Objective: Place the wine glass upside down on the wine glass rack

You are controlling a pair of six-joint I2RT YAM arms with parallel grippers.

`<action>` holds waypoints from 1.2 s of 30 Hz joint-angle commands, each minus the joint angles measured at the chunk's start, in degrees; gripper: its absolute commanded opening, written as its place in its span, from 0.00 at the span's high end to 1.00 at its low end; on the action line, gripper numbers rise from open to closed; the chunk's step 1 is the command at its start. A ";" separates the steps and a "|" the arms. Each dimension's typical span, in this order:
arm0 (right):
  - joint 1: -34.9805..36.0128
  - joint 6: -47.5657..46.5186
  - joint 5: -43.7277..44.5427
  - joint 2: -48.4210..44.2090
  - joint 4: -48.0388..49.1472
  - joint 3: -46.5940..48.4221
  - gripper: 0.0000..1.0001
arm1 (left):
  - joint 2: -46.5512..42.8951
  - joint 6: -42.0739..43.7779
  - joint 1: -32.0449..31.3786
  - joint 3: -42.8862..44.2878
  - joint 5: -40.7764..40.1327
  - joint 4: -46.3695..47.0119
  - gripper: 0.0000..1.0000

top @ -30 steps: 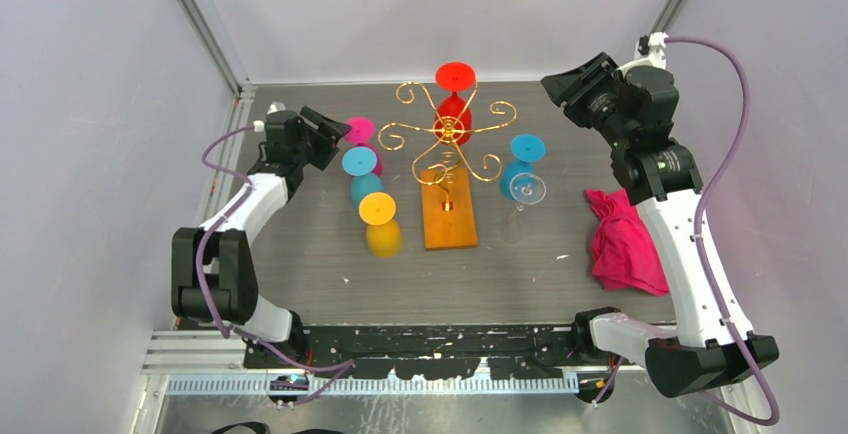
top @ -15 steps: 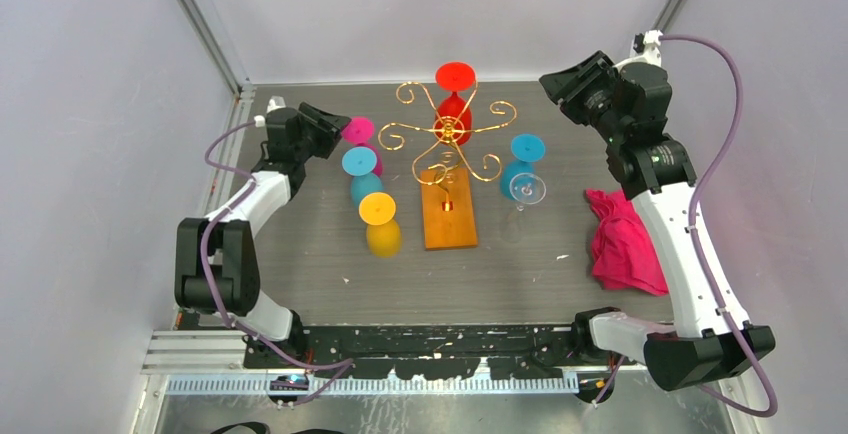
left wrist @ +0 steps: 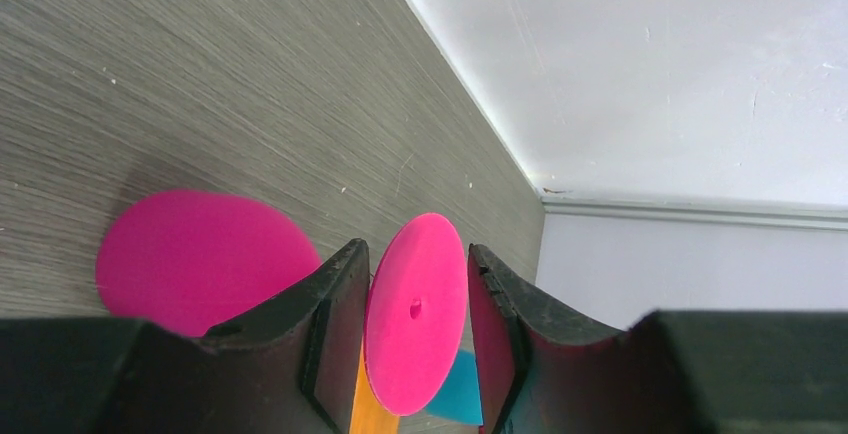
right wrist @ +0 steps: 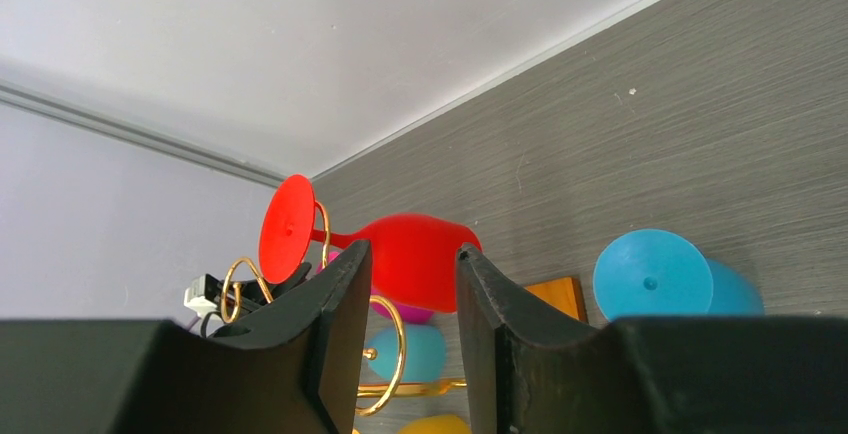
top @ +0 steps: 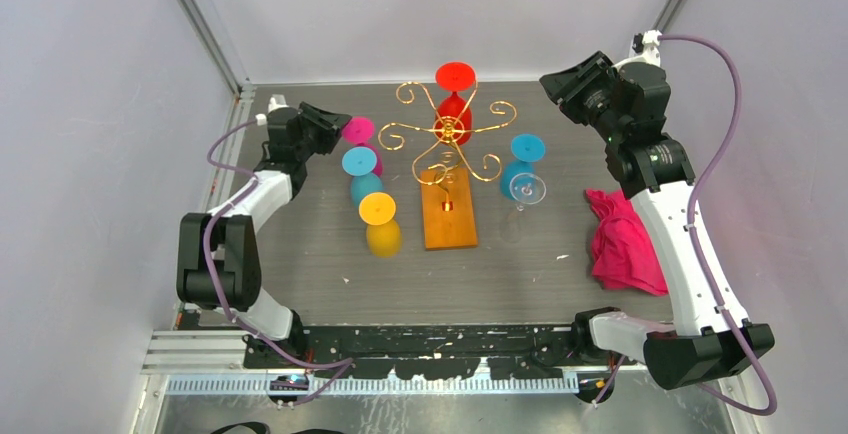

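Observation:
The gold wire wine glass rack (top: 447, 134) stands mid-table on its orange wooden base (top: 448, 216), with a red glass (top: 455, 104) hanging on its far arm. A pink wine glass (top: 360, 134) stands upside down left of the rack. My left gripper (top: 338, 124) reaches it from the left, rolled on its side. In the left wrist view the pink foot disc (left wrist: 415, 309) lies in the gap of my left gripper (left wrist: 417, 254), jaws apart and unclamped, with the pink bowl (left wrist: 190, 254) behind. My right gripper (top: 558, 82) hangs open and empty at the back right, and the right wrist view of it (right wrist: 413, 252) looks toward the red glass (right wrist: 415, 259).
A blue glass (top: 362, 172) and a yellow glass (top: 380, 224) stand upside down in a row in front of the pink one. Right of the rack are another blue glass (top: 523, 159) and a clear glass (top: 527, 190). A pink cloth (top: 625, 239) lies at the right.
The left jaws have narrowed around the pink glass's foot, and the left arm has shifted slightly. The right arm has barely moved.

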 commanded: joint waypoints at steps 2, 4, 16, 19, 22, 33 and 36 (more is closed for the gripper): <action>-0.22 -1.18 1.07 -0.04 2.76 0.09 0.58 | -0.47 -0.15 0.30 -1.31 1.51 3.40 0.58; -0.31 -1.17 1.08 -0.02 2.76 0.07 0.58 | -0.78 -0.14 0.29 -2.40 1.57 3.74 0.58; -0.35 -0.53 0.95 0.45 3.16 -0.14 0.59 | -2.88 -0.25 0.30 -6.29 1.61 5.59 0.58; -0.40 -0.45 1.05 0.51 3.29 -0.03 0.59 | -3.01 -0.40 0.30 -6.04 1.62 5.75 0.61; -0.35 -0.48 1.16 0.36 3.21 -0.04 0.59 | -3.12 -0.81 0.30 -6.15 1.33 6.16 0.63; -0.38 -0.88 1.58 0.20 2.85 -0.37 0.60 | -3.61 -1.91 0.29 -6.39 0.70 7.46 0.75; -0.39 -0.90 1.69 0.19 2.85 -0.52 0.61 | -3.59 -1.85 0.30 -6.04 0.58 7.43 0.81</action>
